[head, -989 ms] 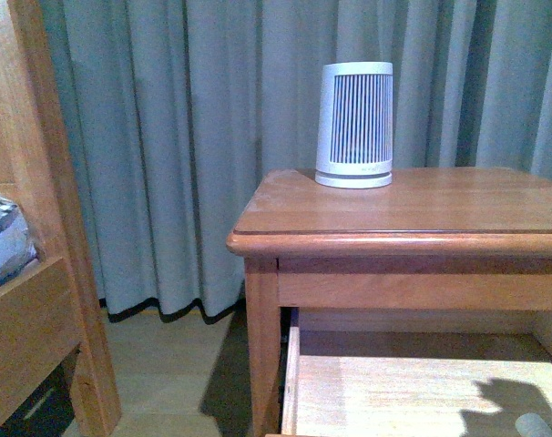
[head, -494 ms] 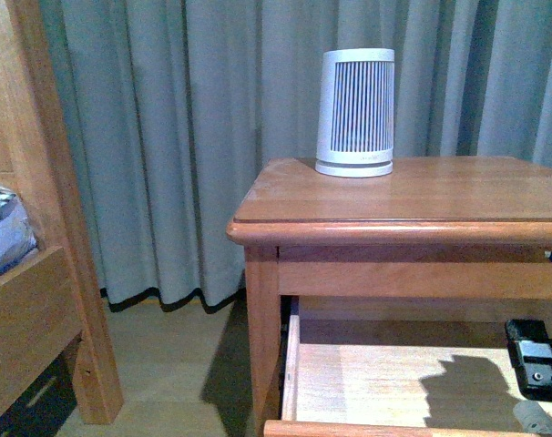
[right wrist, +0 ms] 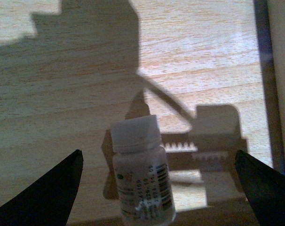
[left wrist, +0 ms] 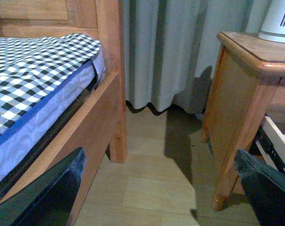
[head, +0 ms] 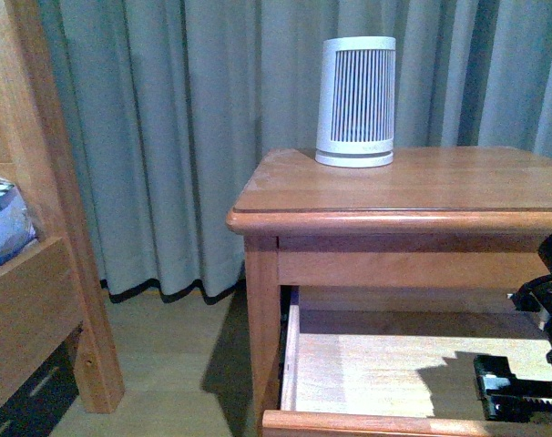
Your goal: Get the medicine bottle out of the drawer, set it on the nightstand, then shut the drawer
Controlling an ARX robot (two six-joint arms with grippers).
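The right gripper (right wrist: 159, 188) hangs inside the open drawer (head: 367, 364) with its jaws spread wide. The white medicine bottle (right wrist: 141, 174) lies on the bare wood between them, untouched, with one drawer wall (right wrist: 280, 84) near. The left gripper (left wrist: 159, 188), also spread, hovers over open room floor (left wrist: 142, 155) between the bed frame (left wrist: 98, 117) and the bench (head: 394, 196) (the honey-wood nightstand).

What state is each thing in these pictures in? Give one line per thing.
drawer: open, pulled out
medicine bottle: capped, lying in the drawer, ungripped
right gripper: open, straddling the bottle
left gripper: open, empty
white ribbed cylinder: upright on the nightstand
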